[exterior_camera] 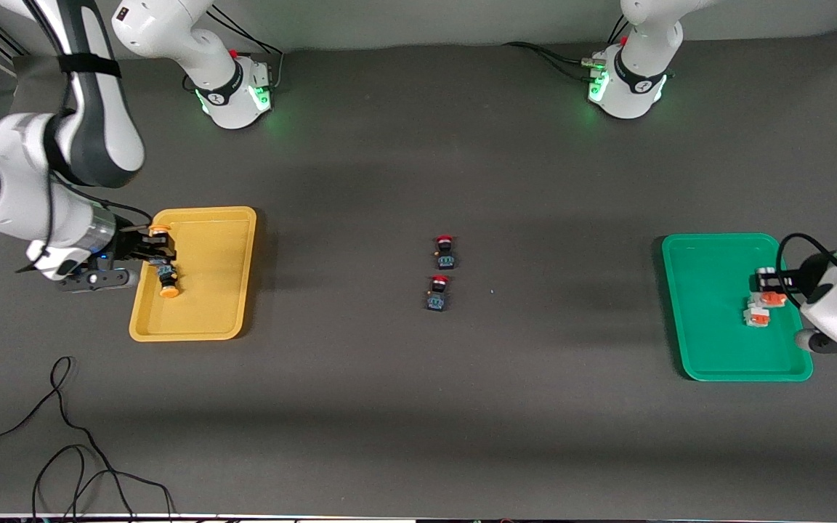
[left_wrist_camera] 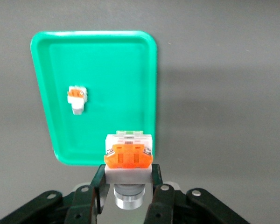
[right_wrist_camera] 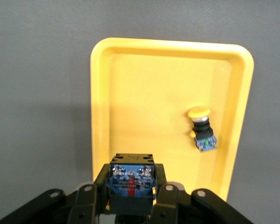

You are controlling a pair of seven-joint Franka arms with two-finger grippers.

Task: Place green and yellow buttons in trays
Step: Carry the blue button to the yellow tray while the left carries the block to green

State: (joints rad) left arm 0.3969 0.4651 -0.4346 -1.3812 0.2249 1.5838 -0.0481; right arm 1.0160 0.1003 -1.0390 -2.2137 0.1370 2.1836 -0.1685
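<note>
While front-hidden, dark button (right_wrist_camera: 131,179) between right tool (right_wrist_camera: 130,196) fingers over yellow tray (right_wrist_camera: 144,93)

dark grey table (exterior_camera: 418,407), black cables (exterior_camera: 62,450)

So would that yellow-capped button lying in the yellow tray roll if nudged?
Probably only in a small arc: the yellow-capped button lies on its side, its round cap wider than its boxy body. It looks rigid and likely light. The yellow tray rim should stop it.
</note>
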